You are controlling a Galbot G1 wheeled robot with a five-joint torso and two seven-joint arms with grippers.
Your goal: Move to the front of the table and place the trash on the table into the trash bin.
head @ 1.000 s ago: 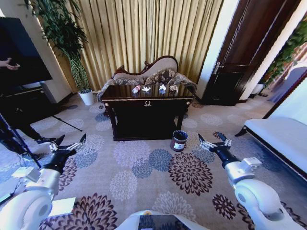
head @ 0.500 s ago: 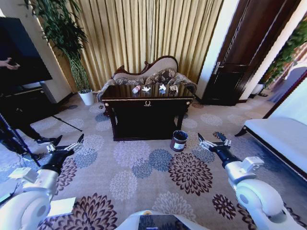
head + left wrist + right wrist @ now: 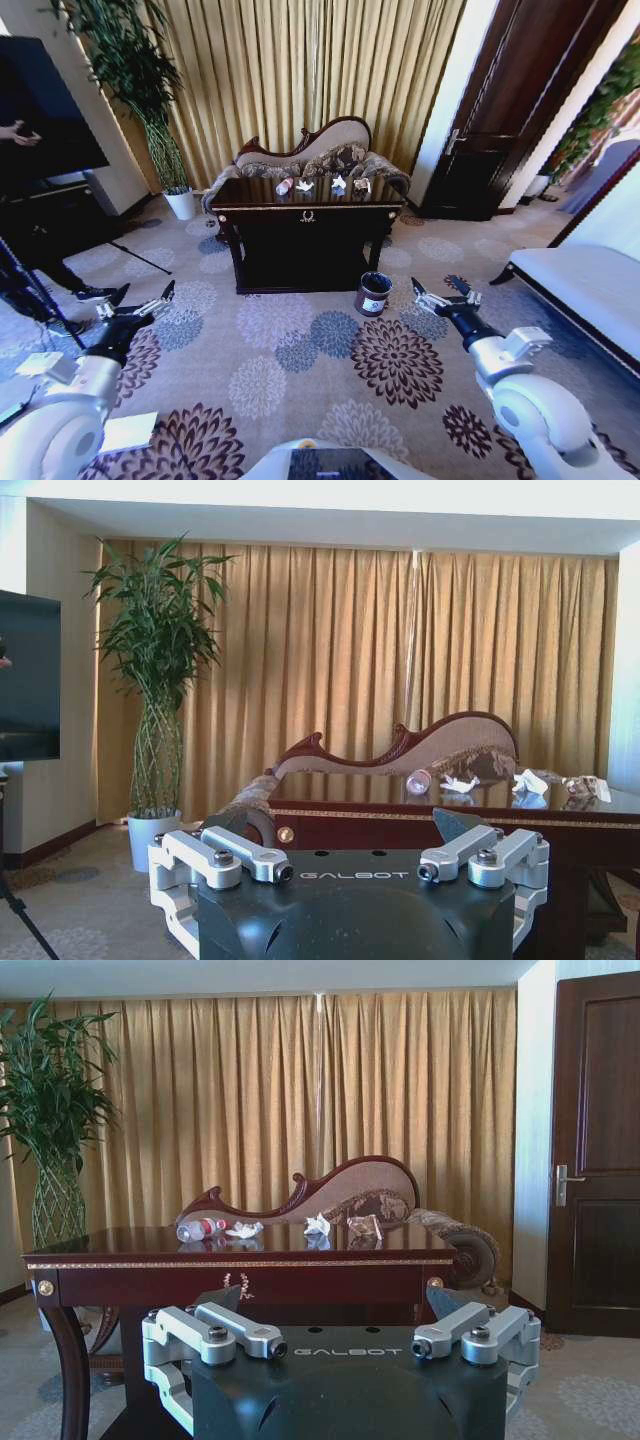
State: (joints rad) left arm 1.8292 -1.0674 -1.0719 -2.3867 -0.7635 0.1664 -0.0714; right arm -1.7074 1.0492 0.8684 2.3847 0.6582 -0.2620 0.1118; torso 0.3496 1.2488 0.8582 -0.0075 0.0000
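A clear plastic bottle with a red cap (image 3: 284, 186) and what look like crumpled white paper wads (image 3: 338, 183) are lying on the dark glossy wooden desk (image 3: 306, 214). The small round dark bin (image 3: 373, 293) is standing on the carpet beside it. The left gripper (image 3: 140, 303) and right gripper (image 3: 440, 291) are hovering low, fingers spread.

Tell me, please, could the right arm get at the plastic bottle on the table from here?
Probably not: the right gripper hangs open over carpet, well short of the table; the bottle lies at its far side.

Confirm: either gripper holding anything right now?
Nothing held. Left gripper and right gripper are open and empty above the carpet; the bottle lies on the table.
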